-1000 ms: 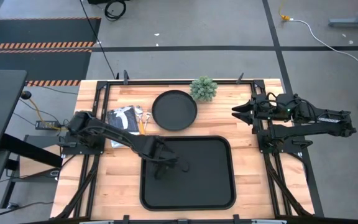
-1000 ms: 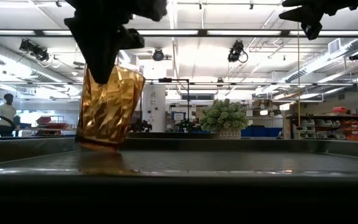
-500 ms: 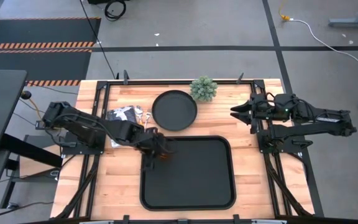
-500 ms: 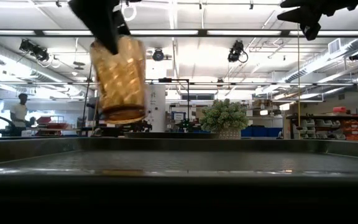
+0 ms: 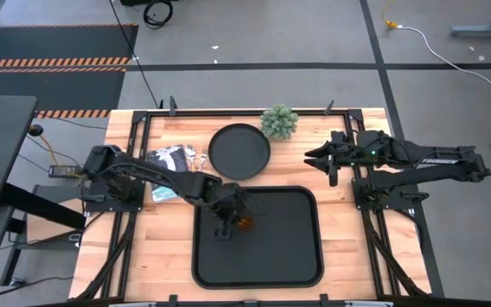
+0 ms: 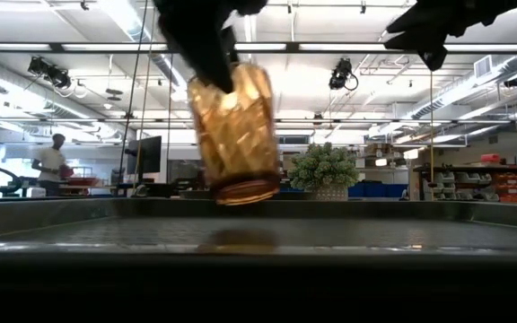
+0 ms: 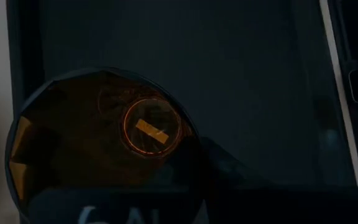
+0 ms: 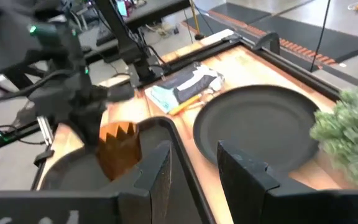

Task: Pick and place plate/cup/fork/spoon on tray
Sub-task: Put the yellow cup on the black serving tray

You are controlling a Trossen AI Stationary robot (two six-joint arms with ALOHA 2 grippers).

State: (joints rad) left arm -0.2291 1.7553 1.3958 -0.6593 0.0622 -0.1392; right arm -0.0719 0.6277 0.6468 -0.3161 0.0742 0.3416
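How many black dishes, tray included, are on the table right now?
2. The rectangular tray sits at the table's near middle; the round plate lies on the wood just behind it, beside the small plant. None looks hidden.

Wood-slat table (image 5: 348,256) carries the black tray (image 5: 297,256), directly under the left gripper (image 5: 228,223). Beyond that gripper sit the round plate (image 5: 239,152) and a small potted plant (image 5: 280,121). Beside the plate lies a cloth bundle (image 5: 170,159) with orange-handled cutlery (image 5: 193,171) on the wood.
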